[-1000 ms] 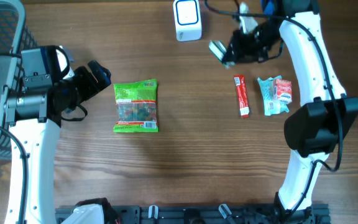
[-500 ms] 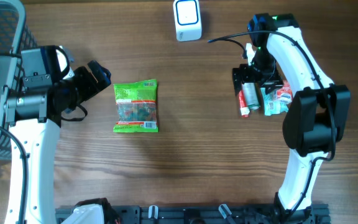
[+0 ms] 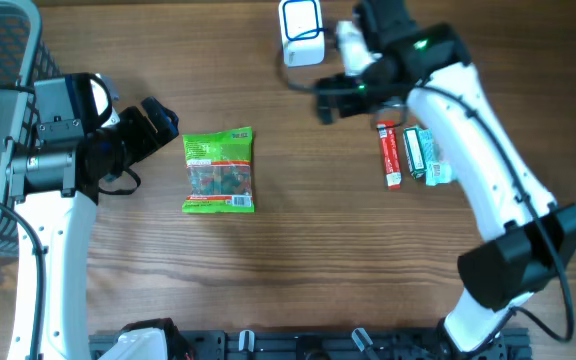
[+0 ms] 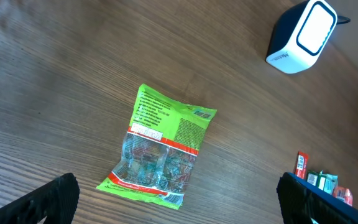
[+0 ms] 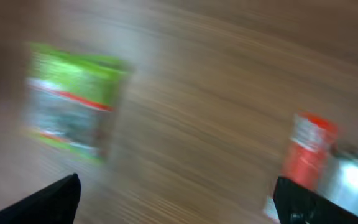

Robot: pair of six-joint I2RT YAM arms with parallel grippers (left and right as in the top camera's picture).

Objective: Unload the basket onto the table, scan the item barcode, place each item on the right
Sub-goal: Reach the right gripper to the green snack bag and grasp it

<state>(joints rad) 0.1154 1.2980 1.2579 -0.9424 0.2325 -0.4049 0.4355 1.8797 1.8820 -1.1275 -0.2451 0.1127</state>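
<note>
Swung my right gripper [image 3: 328,98] away, fingers spread, empty; small pack [image 3: 415,152] well apart, beside red stick [image 3: 390,155]. Left gripper [image 3: 163,120] spread too.

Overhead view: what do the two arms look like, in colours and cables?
The left arm and right arm have white curved shells and black joints. Thin black cables run along them. The right arm carries a small green light. The fingers are black.

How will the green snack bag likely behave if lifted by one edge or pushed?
The green bag lies flat with a clear film window, so it would likely sag when lifted by an edge. It looks thin, probably light. Glossy film may slide easily on the table.
</note>
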